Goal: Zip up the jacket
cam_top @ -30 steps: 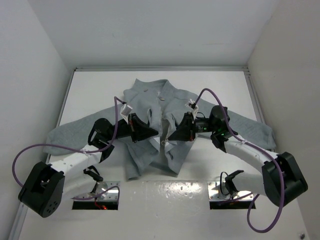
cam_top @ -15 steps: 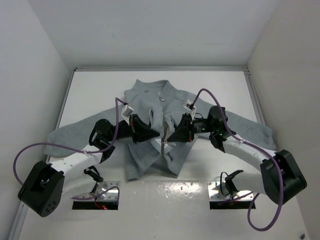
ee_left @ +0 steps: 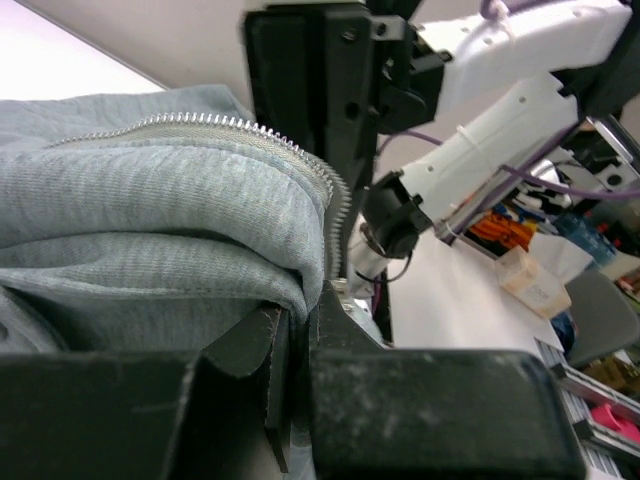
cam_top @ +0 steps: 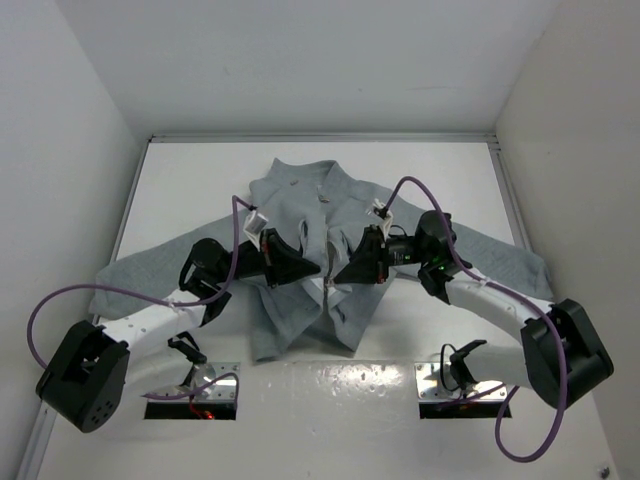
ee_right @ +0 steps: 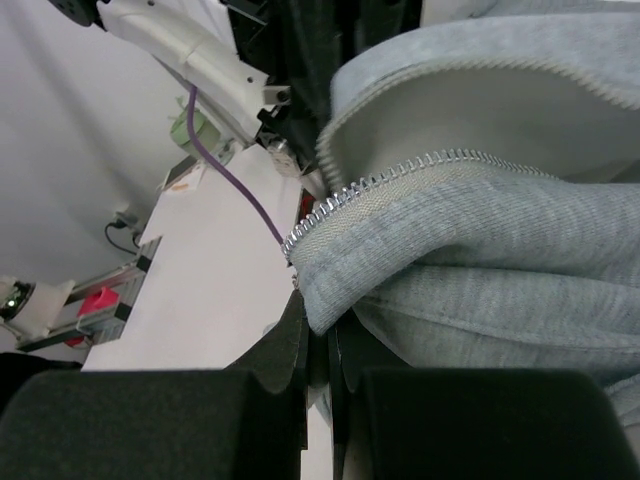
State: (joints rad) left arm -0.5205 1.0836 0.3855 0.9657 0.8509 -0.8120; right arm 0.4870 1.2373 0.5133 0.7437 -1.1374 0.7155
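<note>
The light grey fleece jacket [cam_top: 300, 205] lies open on the white table, sleeves spread left and right. My left gripper [cam_top: 314, 268] is shut on the jacket's left front edge [ee_left: 200, 220], just beside the metal zipper teeth [ee_left: 335, 215]. My right gripper [cam_top: 340, 272] is shut on the right front edge [ee_right: 480, 240], below its zipper teeth [ee_right: 340, 195]. Both grippers meet near the jacket's lower middle, tips almost touching, with the two front edges lifted and bunched. The zipper's bottom end is hidden between them.
The table's back edge [cam_top: 320, 138] meets white walls on three sides. Purple cables [cam_top: 60, 300] loop from both arms. Two metal base plates [cam_top: 450, 385] sit at the near edge. The left sleeve [cam_top: 130, 270] and right sleeve [cam_top: 510, 255] lie flat on the table.
Both grippers have drawn slightly closer together over the jacket's middle, pulling the two front edges toward each other. Their grips have not changed.
</note>
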